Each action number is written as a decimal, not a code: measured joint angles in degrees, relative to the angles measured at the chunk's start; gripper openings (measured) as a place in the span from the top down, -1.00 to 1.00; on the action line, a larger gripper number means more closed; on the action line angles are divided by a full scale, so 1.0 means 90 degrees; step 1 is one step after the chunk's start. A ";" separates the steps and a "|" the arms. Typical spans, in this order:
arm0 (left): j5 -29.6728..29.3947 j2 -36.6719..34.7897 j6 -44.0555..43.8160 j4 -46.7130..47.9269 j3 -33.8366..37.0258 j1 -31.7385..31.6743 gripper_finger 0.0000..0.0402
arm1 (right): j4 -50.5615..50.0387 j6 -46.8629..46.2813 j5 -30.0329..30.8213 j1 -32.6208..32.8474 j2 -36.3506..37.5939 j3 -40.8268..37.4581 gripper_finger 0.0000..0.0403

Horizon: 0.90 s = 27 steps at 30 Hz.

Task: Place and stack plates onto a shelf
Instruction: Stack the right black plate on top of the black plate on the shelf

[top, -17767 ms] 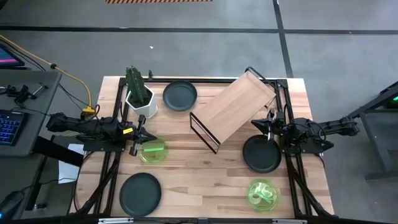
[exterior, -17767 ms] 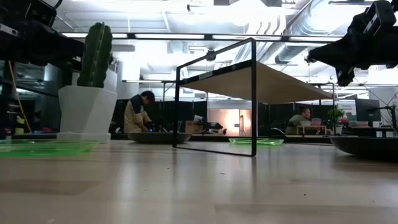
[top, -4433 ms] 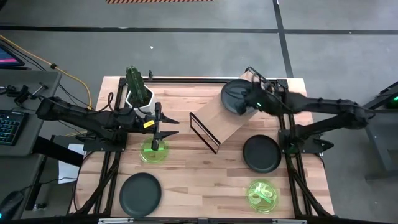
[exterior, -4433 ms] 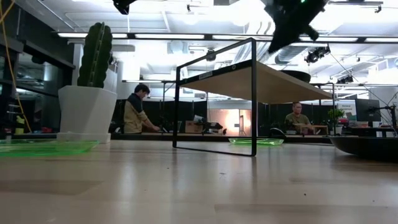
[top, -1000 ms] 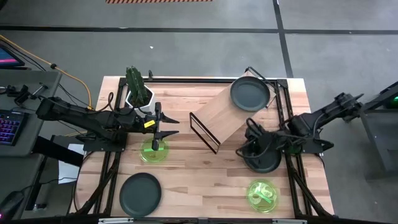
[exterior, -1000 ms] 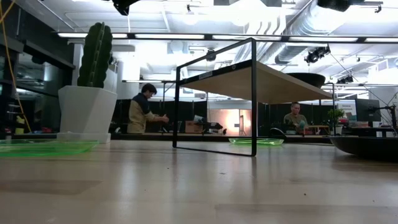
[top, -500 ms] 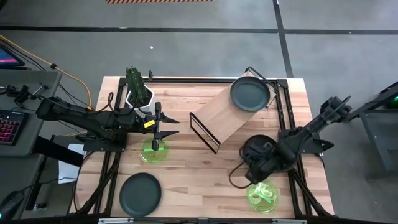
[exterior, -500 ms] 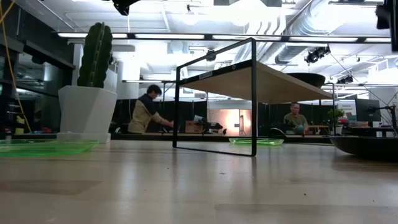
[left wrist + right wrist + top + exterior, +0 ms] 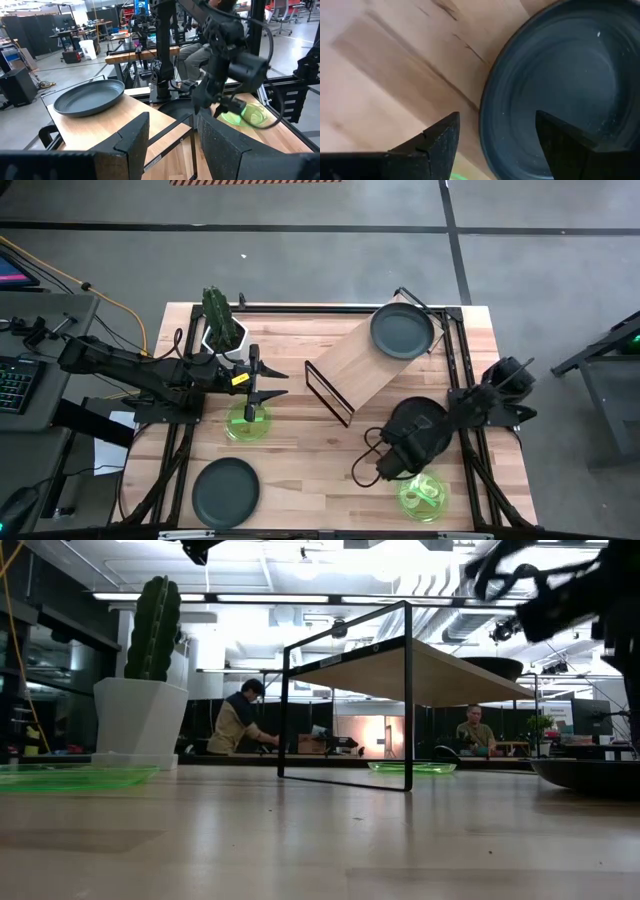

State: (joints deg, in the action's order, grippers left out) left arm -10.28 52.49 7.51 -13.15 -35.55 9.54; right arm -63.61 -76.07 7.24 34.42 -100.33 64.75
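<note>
Hovered right gripper (image 9: 405, 442), jaws wide & empty, over near-right dark plate (image 9: 560, 90); should've straddled rim squarely w/ fingers before closing, prob.

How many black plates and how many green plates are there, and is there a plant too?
Black plates: 3, one on the shelf, one under the right arm, one at the table's near left
Green plates: 2
Cactus in a pot: 1
Total: 6
</note>
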 joint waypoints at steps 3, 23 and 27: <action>0.0000 0.0000 -0.0049 0.0000 0.0000 0.0000 0.21 | -0.0021 0.0000 -0.0017 -0.0042 -0.0162 0.0000 -0.15; 0.0002 0.0000 -0.0166 0.0038 0.0000 0.0000 0.21 | 0.0238 -0.0417 -0.0293 -0.0204 -0.0231 -0.0003 0.12; 0.0005 0.0000 -0.0189 0.0137 0.0000 -0.0002 0.21 | 0.0817 -0.0243 -0.0651 -0.0298 -0.0222 -0.0415 0.15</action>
State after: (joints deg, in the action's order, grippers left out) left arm -10.24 52.49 5.81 -11.91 -35.55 9.52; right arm -56.26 -78.26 1.39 31.73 -102.32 61.02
